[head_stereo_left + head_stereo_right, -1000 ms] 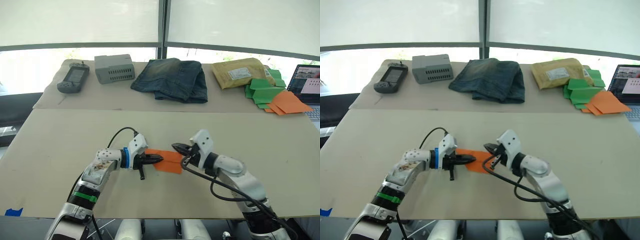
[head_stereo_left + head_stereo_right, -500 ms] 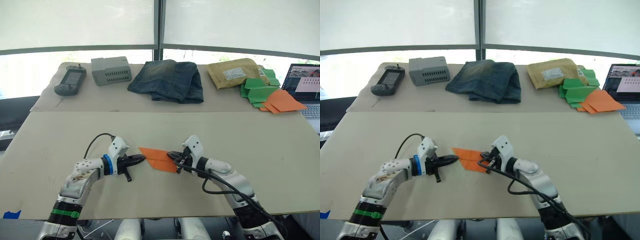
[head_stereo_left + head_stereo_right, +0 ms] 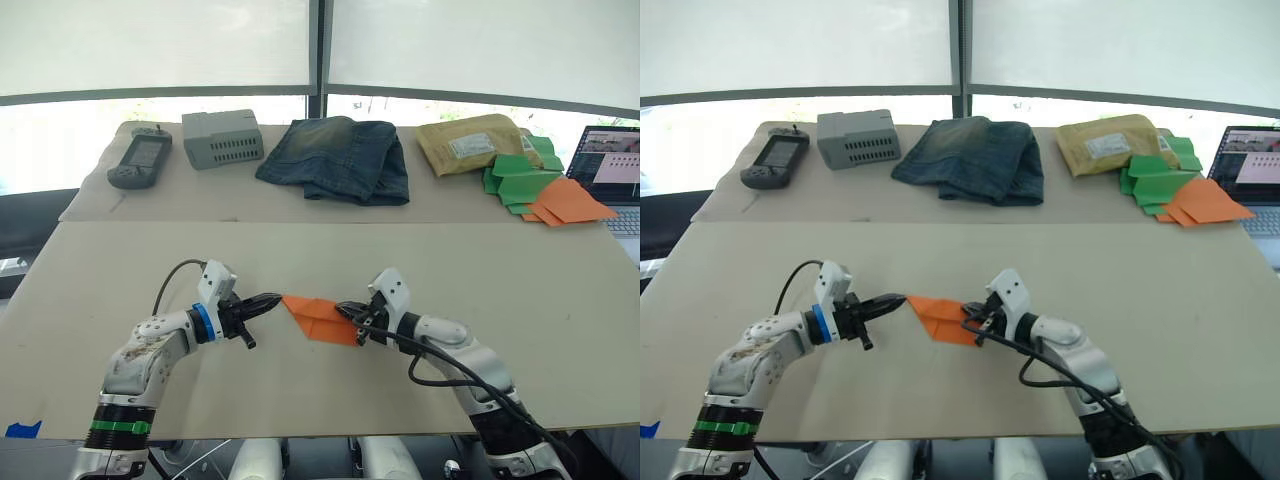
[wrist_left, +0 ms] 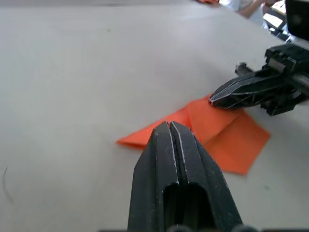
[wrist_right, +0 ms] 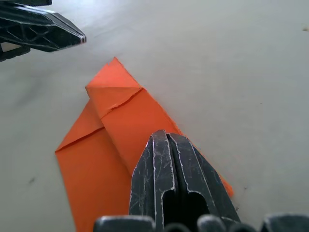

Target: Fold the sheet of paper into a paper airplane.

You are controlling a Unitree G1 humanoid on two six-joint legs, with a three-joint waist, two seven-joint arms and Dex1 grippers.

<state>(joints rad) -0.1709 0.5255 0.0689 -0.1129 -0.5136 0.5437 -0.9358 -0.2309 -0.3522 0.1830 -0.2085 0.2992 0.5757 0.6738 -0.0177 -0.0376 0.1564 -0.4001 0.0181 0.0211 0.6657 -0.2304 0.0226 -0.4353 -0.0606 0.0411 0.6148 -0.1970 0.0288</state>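
Observation:
The orange sheet of paper (image 3: 318, 316) lies flat on the near table, folded into a pointed wedge with layered flaps, its point toward my left gripper. My left gripper (image 3: 272, 299) is shut and hovers just off that point, touching nothing (image 4: 170, 124). My right gripper (image 3: 345, 311) is shut too. Its tips press down on the paper's right part (image 5: 165, 135). In the right wrist view, the folded flaps (image 5: 111, 96) lie between the two grippers.
On the far table lie a handheld device (image 3: 139, 156), a grey box (image 3: 222, 138), folded jeans (image 3: 338, 160), a padded envelope (image 3: 470, 145) and piled green and orange paper pieces (image 3: 540, 185). A laptop (image 3: 612, 170) stands at the right edge. Bare tabletop (image 3: 150, 260) surrounds the paper.
My left gripper has drawn back leftward off the paper's left edge. The right gripper has lowered onto the paper's right side. The camera has shifted slightly.

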